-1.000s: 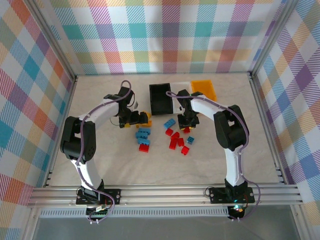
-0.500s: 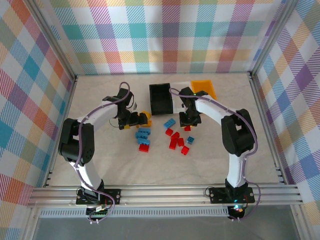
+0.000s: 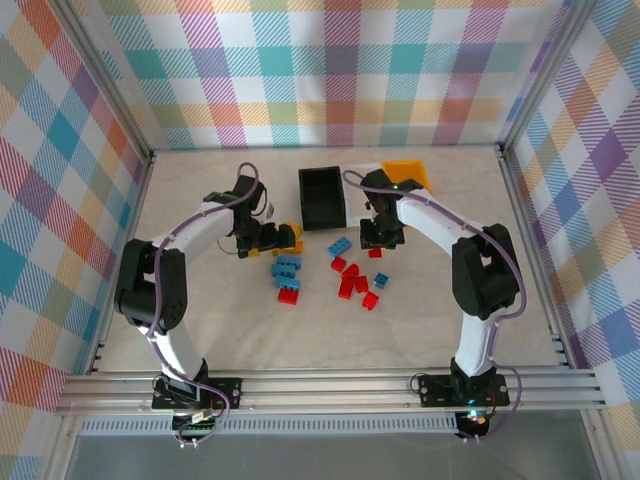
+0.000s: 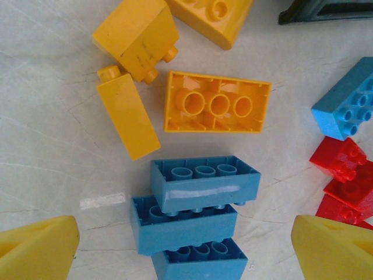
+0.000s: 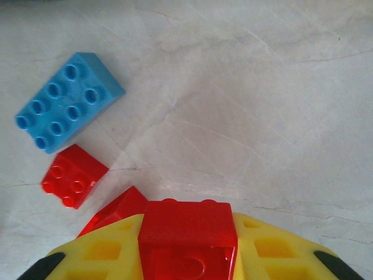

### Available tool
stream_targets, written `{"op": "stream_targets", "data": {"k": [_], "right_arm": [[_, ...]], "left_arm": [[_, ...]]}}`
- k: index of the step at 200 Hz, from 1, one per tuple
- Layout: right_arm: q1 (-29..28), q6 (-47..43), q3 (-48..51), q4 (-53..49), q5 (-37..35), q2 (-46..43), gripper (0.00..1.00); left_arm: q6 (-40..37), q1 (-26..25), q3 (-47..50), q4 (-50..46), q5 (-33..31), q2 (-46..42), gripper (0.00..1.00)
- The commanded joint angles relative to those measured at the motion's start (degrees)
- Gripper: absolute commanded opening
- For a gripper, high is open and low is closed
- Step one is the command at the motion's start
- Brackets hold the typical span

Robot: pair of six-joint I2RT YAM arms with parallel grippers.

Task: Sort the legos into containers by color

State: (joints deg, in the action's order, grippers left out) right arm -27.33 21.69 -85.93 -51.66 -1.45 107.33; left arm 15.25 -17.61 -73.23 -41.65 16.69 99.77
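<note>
My right gripper (image 3: 378, 244) is shut on a small red lego (image 5: 187, 233), held a little above the table between its yellow fingers (image 5: 105, 256). Below it lie a blue lego (image 5: 69, 99) and a red one (image 5: 74, 175). My left gripper (image 3: 272, 240) hangs open over a stack of three blue legos (image 4: 195, 189), one fingertip (image 4: 35, 248) on each side. Several orange-yellow legos (image 4: 218, 102) lie just beyond the stack. The black bin (image 3: 321, 197), white bin (image 3: 362, 172) and orange-yellow bin (image 3: 408, 175) stand in a row at the back.
Several loose red legos (image 3: 352, 280) and a small blue one (image 3: 381, 279) lie mid-table between the arms. Another red lego (image 3: 288, 293) sits by the blue stack. A corner of the black bin (image 4: 326, 9) shows in the left wrist view. Metal frame rails border the table.
My right gripper has risen and drawn slightly toward the bins with the red lego, its elbow swinging right. The left gripper has hardly moved.
</note>
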Motion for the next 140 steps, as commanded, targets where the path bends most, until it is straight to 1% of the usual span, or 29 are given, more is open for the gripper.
{"op": "stream_targets", "data": {"k": [1, 52, 83, 118, 140], "right_arm": [[0.7, 0.3, -5.1, -1.4, 1.4, -1.8, 0.27], [3.1, -2.0, -16.3, -3.6, 2.1, 3.2, 0.28], [5.2, -3.0, -23.9, -4.4, 2.6, 8.5, 0.28], [5.9, -4.4, -33.0, -6.1, 2.1, 15.5, 0.28], [6.2, -4.6, -36.4, -6.5, 2.1, 19.0, 0.28]], "left_arm": [[0.2, -0.2, 1.2, -0.1, 0.4, -2.7, 0.94], [0.9, -0.2, 2.2, 0.3, 0.0, -4.5, 0.94], [0.9, -0.2, 2.2, -0.2, -0.2, -5.0, 0.94], [1.2, -0.2, 2.3, -0.9, 0.0, -5.5, 0.94], [1.5, -0.2, 2.5, -0.9, 0.2, -5.5, 0.94]]}}
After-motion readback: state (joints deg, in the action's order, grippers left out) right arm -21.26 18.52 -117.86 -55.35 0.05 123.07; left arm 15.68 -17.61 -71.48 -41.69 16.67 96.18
